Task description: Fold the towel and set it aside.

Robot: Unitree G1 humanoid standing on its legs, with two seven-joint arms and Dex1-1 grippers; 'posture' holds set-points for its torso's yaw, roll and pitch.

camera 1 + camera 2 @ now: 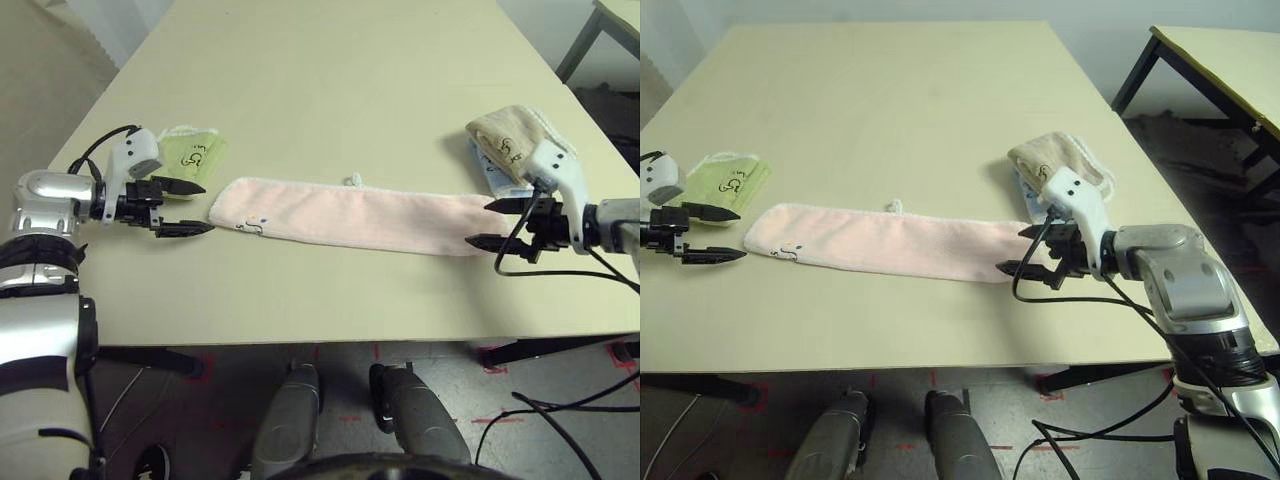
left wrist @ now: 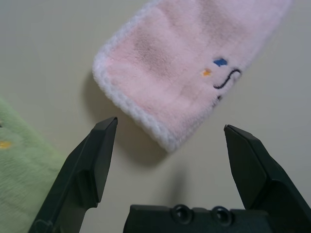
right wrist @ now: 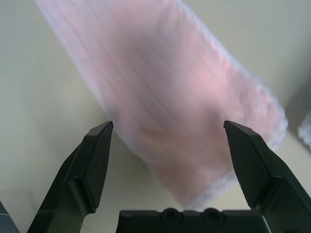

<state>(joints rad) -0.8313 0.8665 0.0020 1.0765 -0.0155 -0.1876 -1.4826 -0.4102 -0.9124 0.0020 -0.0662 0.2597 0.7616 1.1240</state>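
soft, light, floppy towel flat on bench; best pinched at end corners; left end effector and right end effector both released, empty.

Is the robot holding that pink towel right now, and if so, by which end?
Nothing is held. The left hand and right hand are both open, one just off each end of the pink towel, which lies flat.

- Green towel lies folded at nine o'clock on the table.
- Beige towel sits folded at three o'clock.
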